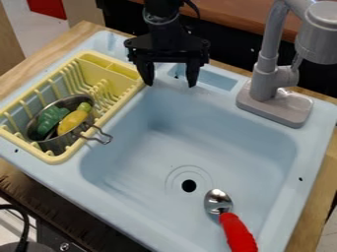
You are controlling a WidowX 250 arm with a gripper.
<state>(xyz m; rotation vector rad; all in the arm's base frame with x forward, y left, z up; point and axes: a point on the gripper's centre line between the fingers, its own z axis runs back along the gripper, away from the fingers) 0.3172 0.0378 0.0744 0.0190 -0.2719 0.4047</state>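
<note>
Gripper (170,76): above sink's (315,157) back edge, fingers spread, empty | Red-handled spoon (237,231): in basin, near drain (189,185) | Metal pot (58,144): in yellow rack (123,73), holding toy food (72,122) | Step: seemingly pre-grasp; any pickup calls for lowering around the item

Behind the sink there is a brown wooden surface (227,15). At the upper left, a red object (47,7) is on the pale floor (29,29).

The red spoon handle (238,234) is cut off at the bottom; the gray faucet (264,76), at the top.
</note>
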